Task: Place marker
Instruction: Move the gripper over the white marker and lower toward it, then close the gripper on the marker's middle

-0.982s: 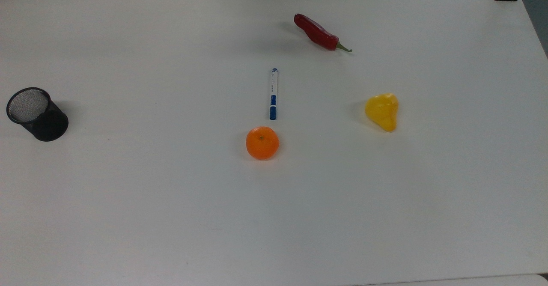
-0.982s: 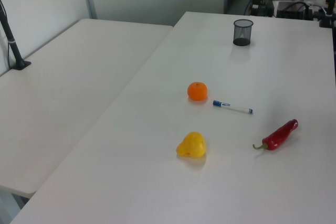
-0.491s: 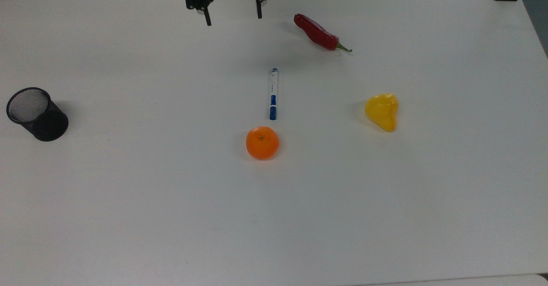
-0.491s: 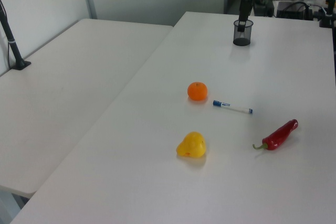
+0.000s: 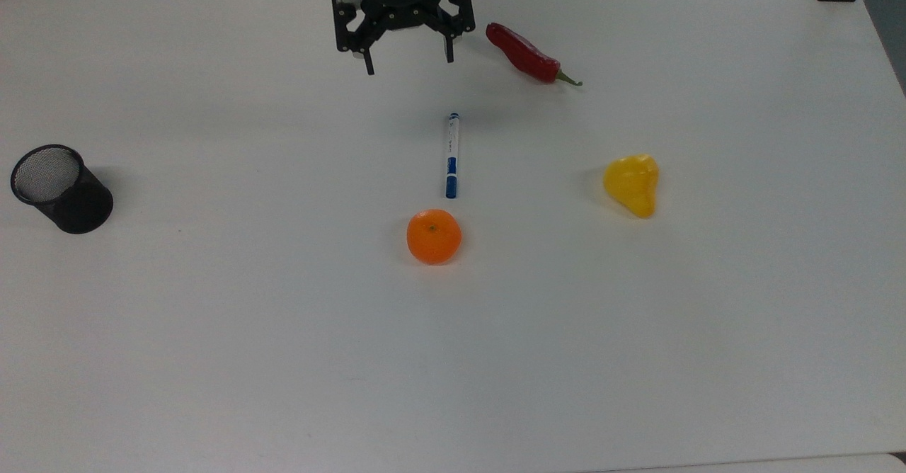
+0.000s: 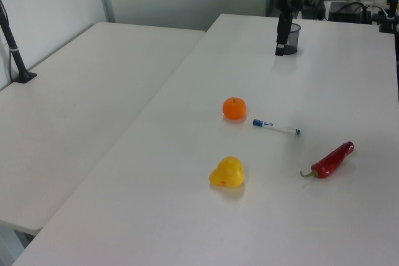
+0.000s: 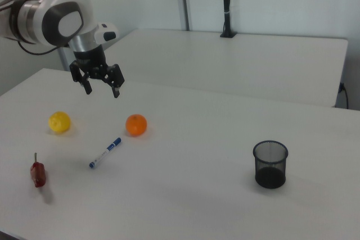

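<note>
The marker (image 5: 451, 155) lies flat on the white table, a white barrel with a blue cap toward the orange. I also see the marker (image 6: 276, 127) in the left view and the marker (image 7: 105, 153) in the right view. My gripper (image 5: 409, 64) hangs open above the table, empty, beyond the marker's small blue end and a little to the top view's left. In the right view the gripper (image 7: 102, 90) hovers well above the tabletop. In the left view the gripper (image 6: 280, 50) overlaps the black cup.
A black mesh pen cup (image 5: 61, 188) stands at the top view's far left. An orange (image 5: 433, 236) sits just past the marker's cap, a red chili (image 5: 529, 54) lies beside the gripper, and a yellow pepper (image 5: 632, 184) lies to the right.
The gripper has come into view from the table's far edge and moved toward the marker, staying open. Nothing on the table has moved.
</note>
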